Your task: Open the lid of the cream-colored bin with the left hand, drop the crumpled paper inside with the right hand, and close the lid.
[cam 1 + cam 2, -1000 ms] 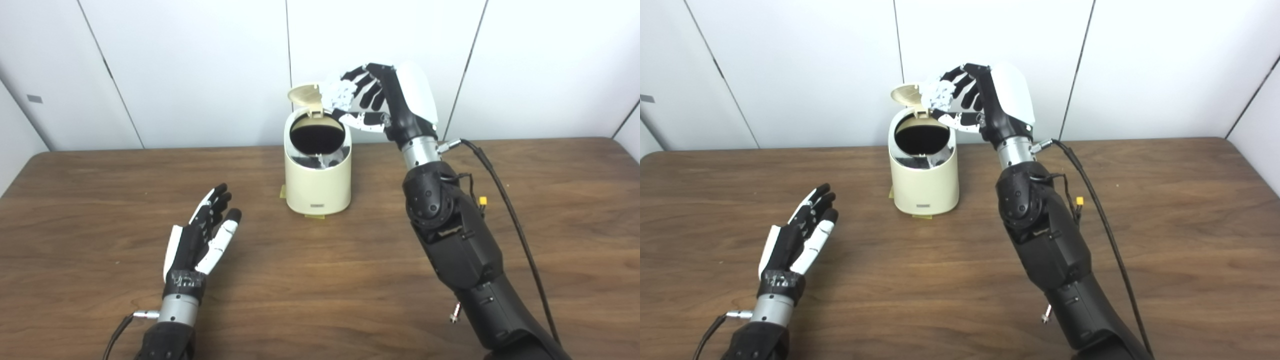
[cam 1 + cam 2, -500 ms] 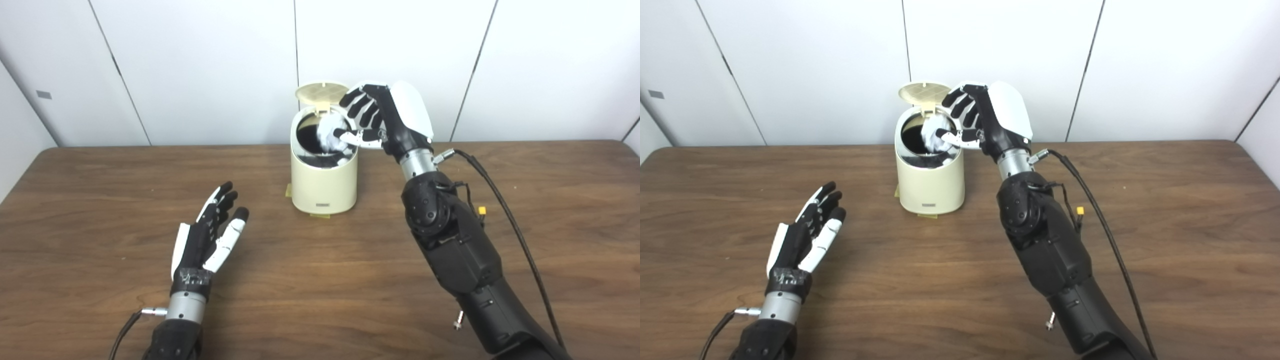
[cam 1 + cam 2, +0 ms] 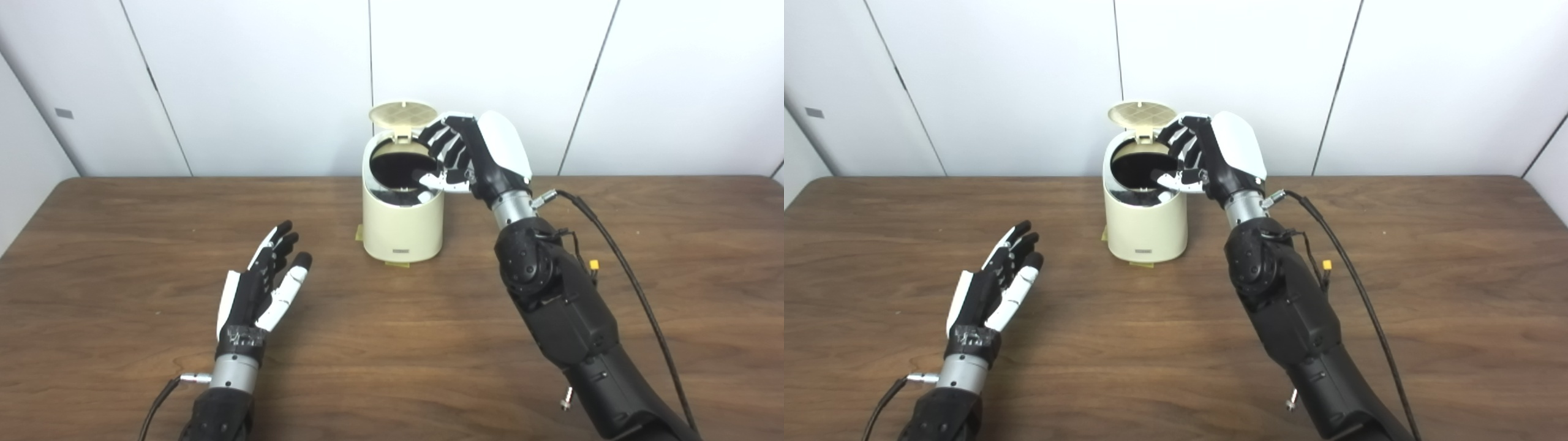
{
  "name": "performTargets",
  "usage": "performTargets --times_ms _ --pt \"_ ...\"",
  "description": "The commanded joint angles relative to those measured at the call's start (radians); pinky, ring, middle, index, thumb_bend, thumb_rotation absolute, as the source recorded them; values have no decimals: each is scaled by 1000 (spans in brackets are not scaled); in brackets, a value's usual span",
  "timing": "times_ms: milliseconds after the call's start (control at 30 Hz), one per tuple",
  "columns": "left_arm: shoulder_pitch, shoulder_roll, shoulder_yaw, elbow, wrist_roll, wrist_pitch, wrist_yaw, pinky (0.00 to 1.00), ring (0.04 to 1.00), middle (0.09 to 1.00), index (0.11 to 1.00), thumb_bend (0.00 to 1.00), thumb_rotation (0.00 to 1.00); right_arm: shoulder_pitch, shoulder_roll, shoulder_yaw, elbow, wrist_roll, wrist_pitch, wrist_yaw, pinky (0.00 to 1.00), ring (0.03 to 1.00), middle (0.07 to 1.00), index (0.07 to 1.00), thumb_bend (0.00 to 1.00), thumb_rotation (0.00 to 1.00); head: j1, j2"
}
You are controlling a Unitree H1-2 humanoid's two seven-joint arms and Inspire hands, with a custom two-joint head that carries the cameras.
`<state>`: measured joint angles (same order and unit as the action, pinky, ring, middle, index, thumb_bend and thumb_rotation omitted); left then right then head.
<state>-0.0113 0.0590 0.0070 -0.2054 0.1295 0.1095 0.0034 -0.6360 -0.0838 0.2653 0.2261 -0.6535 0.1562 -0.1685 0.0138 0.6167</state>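
Observation:
The cream-colored bin (image 3: 402,229) stands at the back middle of the wooden table, its lid (image 3: 403,114) flipped up at the rear. Its dark opening (image 3: 401,168) shows no paper; the crumpled paper is out of sight. My right hand (image 3: 460,158) is empty, fingers curled, at the bin's right rim. My left hand (image 3: 264,283) is open, held above the table to the front left of the bin, well apart from it. The bin (image 3: 1146,225), right hand (image 3: 1200,156) and left hand (image 3: 995,285) also show in the right eye view.
A black cable (image 3: 618,245) runs from my right wrist across the table to the right. White wall panels stand close behind the bin. Yellow tape bits (image 3: 397,264) stick out under the bin's base.
The right hand let go of the crumpled paper, which dropped into the bin and is gone from sight. The hand lowered to the rim. The camera shifted slightly; the left hand stayed put.

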Motion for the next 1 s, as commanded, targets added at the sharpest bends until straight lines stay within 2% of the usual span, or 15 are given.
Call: performTargets --times_ms 0,267,367,467,567,633,767,800,833,900,967 --pt "-17 0 -2 -34 13 -21 11 953 931 896 960 658 675 -38 4 -1 -14 -1 -27 -11 306 369 485 560 488 0 1 1" --pt "-21 0 -1 -22 4 -30 7 944 925 896 961 644 668 -30 7 -38 -50 16 -46 -57 286 376 487 541 490 0 -2 -5" --pt "-22 2 -2 -20 8 -31 8 946 928 898 957 647 670 -24 23 -78 -82 58 -25 -55 289 374 478 536 491 0 -6 -9" --pt "-22 4 -2 -19 10 -29 7 947 928 897 956 650 675 -16 32 -122 -122 108 -36 -56 299 375 479 538 491 0 -10 -11" --pt "-25 3 0 -16 -3 -29 2 947 926 898 957 640 663 -4 47 -173 -187 157 14 -41 303 394 504 566 489 0 -10 -11" --pt "-30 3 2 -9 -13 -33 -1 948 928 902 957 636 656 6 54 -207 -224 225 24 -12 288 398 512 581 486 0 -13 -14" --pt "-45 0 8 4 -41 -29 -9 952 936 909 956 636 641 54 27 -236 -290 270 67 33 285 427 534 591 484 0 -15 -16" --pt "-52 -5 12 8 -62 -25 -14 936 932 911 960 634 623 70 22 -240 -302 270 89 43 336 415 527 584 493 0 -14 -16" --pt "-60 -12 18 9 -86 -14 -16 903 924 913 964 635 605 86 20 -246 -314 276 118 53 386 461 495 554 507 3 -14 -17" --pt "-81 -21 24 11 -118 10 -20 883 914 910 957 620 566 116 26 -269 -335 321 183 83 450 532 612 510 502 122 -13 -16" --pt "-106 -20 25 8 -130 52 -24 924 918 919 963 609 569 144 40 -304 -353 391 245 113 516 633 710 502 498 151 -8 -16"
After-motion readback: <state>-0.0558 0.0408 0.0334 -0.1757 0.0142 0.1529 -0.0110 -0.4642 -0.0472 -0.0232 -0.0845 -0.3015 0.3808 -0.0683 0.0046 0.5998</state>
